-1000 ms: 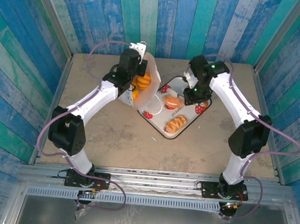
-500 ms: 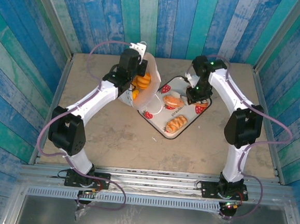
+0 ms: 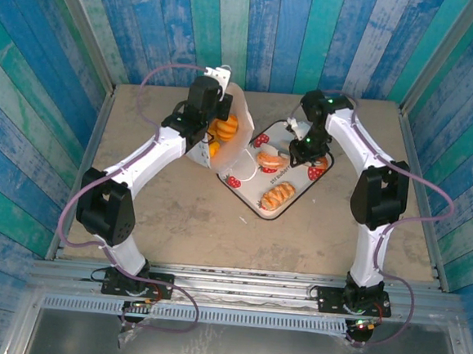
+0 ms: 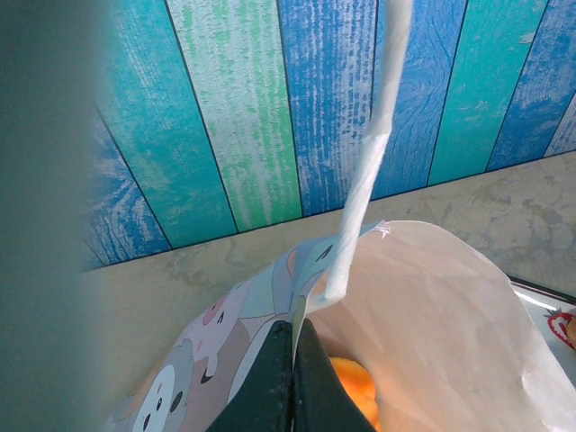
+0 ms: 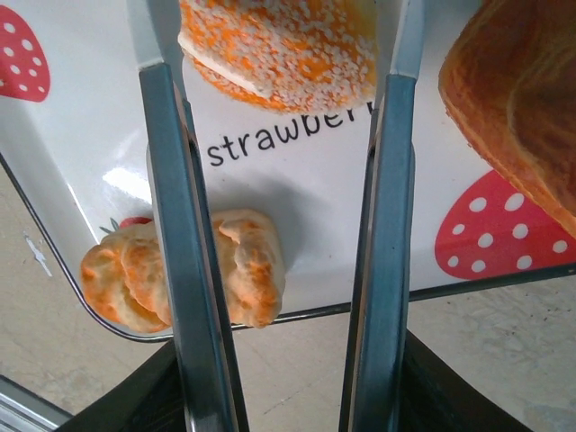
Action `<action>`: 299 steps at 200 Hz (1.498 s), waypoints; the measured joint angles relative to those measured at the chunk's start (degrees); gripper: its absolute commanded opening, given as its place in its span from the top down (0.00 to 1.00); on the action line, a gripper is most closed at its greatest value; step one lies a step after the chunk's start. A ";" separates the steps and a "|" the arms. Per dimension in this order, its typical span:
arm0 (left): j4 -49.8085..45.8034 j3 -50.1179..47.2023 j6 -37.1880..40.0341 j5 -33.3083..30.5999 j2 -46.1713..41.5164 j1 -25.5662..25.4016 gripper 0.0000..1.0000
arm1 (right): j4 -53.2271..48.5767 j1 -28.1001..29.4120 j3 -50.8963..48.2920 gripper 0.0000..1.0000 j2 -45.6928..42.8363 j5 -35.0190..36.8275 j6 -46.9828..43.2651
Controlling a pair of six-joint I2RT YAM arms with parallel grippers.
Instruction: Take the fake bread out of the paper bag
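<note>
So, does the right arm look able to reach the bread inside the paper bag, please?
Probably yes: the left gripper pinches the paper bag by its rim, holding its mouth open, and nothing lies between the right gripper and the bread inside.

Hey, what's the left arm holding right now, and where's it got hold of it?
The left gripper is shut on the paper bag, pinching its top rim just beside the handle.
</note>
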 measured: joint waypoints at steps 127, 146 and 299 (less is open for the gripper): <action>-0.52 0.63 0.00 0.70 0.00 0.00 1.00 | 1.03 -2.60 -2.62 0.52 -1.75 -2.99 -0.94; -0.59 0.66 0.00 0.70 0.00 0.00 1.00 | 1.31 -3.37 -2.43 0.52 -2.36 -2.78 -0.15; -0.79 0.74 0.00 0.70 0.00 0.00 1.00 | 2.43 -4.13 -4.76 0.52 -7.17 0.20 5.18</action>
